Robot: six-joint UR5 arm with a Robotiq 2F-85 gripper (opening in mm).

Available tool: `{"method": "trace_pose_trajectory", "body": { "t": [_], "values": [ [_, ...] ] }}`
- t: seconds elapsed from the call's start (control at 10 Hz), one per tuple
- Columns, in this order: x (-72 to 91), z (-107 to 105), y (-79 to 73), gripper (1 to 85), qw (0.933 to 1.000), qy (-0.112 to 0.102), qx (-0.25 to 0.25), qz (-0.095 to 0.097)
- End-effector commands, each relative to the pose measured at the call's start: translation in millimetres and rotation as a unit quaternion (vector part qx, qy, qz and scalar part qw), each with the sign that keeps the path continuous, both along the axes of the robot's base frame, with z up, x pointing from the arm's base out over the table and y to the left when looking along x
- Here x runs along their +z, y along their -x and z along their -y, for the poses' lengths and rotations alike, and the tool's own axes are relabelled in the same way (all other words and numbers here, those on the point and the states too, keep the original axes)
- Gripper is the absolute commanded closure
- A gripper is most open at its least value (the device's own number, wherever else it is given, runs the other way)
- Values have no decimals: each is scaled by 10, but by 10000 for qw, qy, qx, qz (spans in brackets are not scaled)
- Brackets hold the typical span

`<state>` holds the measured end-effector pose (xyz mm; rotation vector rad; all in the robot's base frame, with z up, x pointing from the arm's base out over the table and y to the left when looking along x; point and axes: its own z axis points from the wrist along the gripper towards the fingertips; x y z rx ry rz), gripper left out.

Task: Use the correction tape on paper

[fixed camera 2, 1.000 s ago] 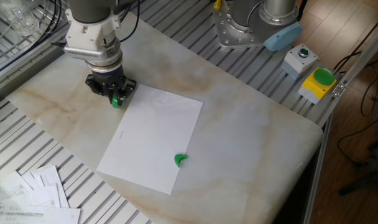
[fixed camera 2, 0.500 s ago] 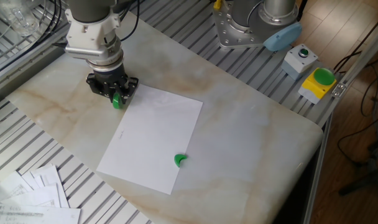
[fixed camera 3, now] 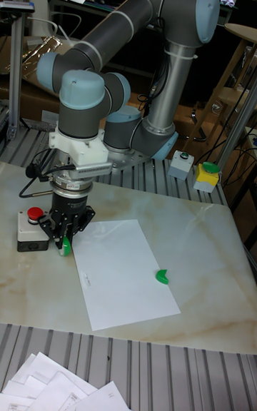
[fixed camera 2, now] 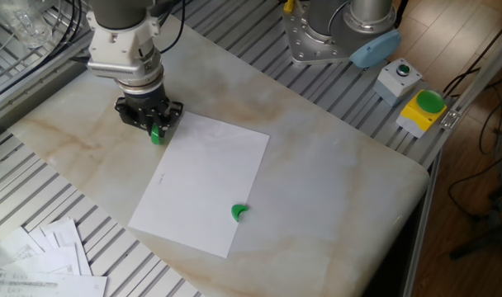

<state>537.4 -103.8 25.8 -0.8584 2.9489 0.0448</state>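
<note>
My gripper (fixed camera 2: 156, 131) (fixed camera 3: 65, 242) points straight down at the far left corner of the paper (fixed camera 2: 203, 179) (fixed camera 3: 123, 270), shut on the correction tape (fixed camera 2: 157, 134) (fixed camera 3: 65, 245). Only the tape's green wheel shows between the black fingers, right at the sheet's edge near the marble. I cannot tell whether its tip touches the surface. The paper is a large white sheet lying flat on the marble tabletop (fixed camera 2: 317, 173), with a faint mark near its left side. A small green crescent piece (fixed camera 2: 239, 212) (fixed camera 3: 162, 276) lies on the sheet's lower right part.
A grey box with a red button (fixed camera 3: 32, 227) sits just left of the gripper. A pile of printed sheets (fixed camera 2: 40, 256) (fixed camera 3: 64, 389) lies at the front left. The arm's base (fixed camera 2: 333, 33), a white button box (fixed camera 2: 398, 78) and a yellow one (fixed camera 2: 423, 110) stand at the back right.
The gripper with the correction tape has shifted very slightly to the right along the paper's top corner; otherwise nothing has moved.
</note>
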Motion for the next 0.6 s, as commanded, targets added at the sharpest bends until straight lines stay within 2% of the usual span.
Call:
{"method": "trace_pose_trajectory", "body": {
  "t": [0.0,0.2,0.5],
  "values": [
    [22,6,-21,733,10000,-22,-36,55],
    [29,1,-17,840,10000,-32,-67,53],
    [49,-5,26,827,10000,-46,-49,0]
  ]
}}
